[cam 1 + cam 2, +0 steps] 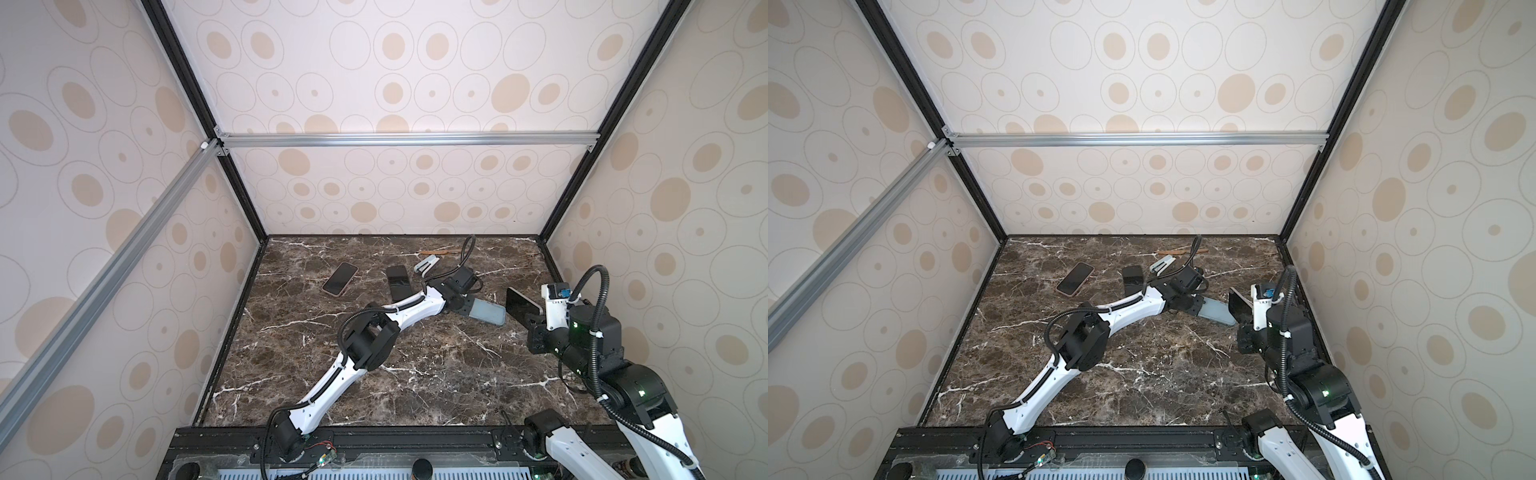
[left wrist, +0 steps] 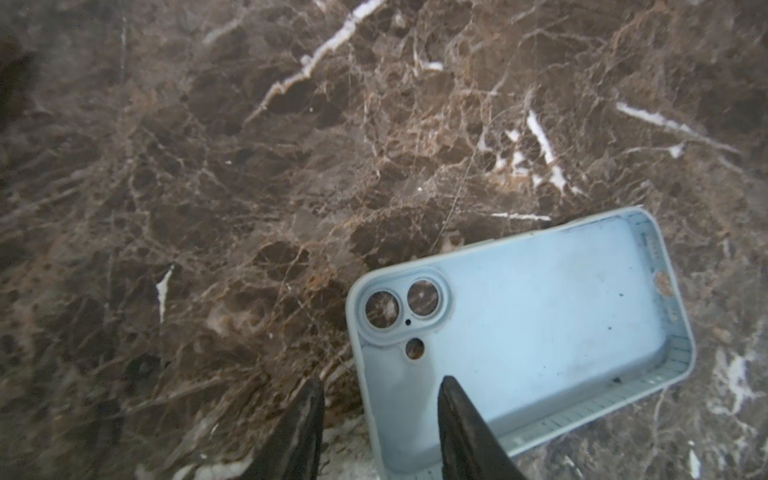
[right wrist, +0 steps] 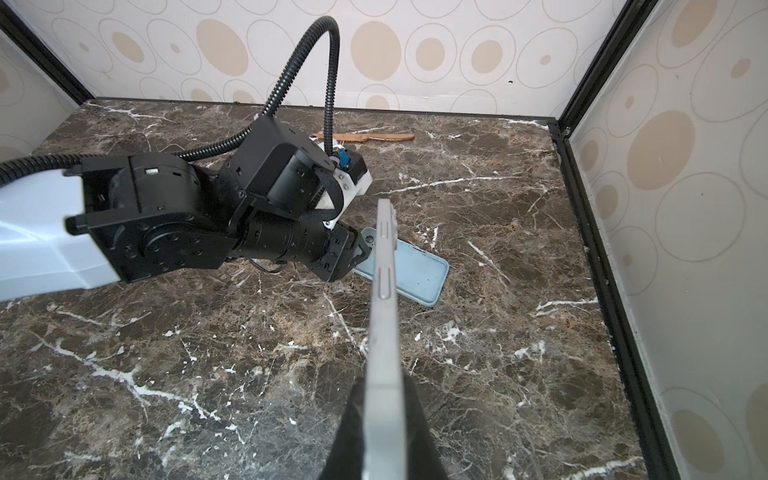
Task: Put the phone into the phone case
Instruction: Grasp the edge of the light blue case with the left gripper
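Top views high, downward; wrist views low, sharing phone case (image 2: 540, 332)

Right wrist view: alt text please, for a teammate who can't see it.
The right gripper holds a grey phone on edge, its buttoned side facing the camera. Beyond it a pale blue phone case lies open side up on the marble table, the left gripper at its camera-hole end.

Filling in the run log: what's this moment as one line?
left gripper: open, straddling phone case rim | right gripper: shut on phone, held on edge | phone case: empty
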{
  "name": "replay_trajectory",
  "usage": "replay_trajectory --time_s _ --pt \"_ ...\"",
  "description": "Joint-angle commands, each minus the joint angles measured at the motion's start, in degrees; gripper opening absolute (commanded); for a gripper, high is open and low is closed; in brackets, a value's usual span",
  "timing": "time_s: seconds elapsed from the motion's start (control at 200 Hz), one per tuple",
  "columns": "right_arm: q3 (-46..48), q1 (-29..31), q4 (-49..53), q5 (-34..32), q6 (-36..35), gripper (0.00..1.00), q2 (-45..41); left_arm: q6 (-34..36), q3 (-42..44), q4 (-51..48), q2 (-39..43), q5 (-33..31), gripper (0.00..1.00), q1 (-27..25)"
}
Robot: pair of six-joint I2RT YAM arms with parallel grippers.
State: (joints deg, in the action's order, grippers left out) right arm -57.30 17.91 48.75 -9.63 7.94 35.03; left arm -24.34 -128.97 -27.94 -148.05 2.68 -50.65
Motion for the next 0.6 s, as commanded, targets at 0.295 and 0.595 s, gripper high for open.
replay_trajectory --time_s 0.295,0.595 --pt "0.47 -0.25 -6.24 -6.27 -5.36 0.00 -5.19 1.24 -5.86 -7.18 -3.22 -1.84 0.37 -0.26" --pt "4.44 -0.20 -8.98 -5.85 -5.98 0.00 -4.80 -1.85 -2.32 -10.73 -2.06 -4.32 0.09 -0.32"
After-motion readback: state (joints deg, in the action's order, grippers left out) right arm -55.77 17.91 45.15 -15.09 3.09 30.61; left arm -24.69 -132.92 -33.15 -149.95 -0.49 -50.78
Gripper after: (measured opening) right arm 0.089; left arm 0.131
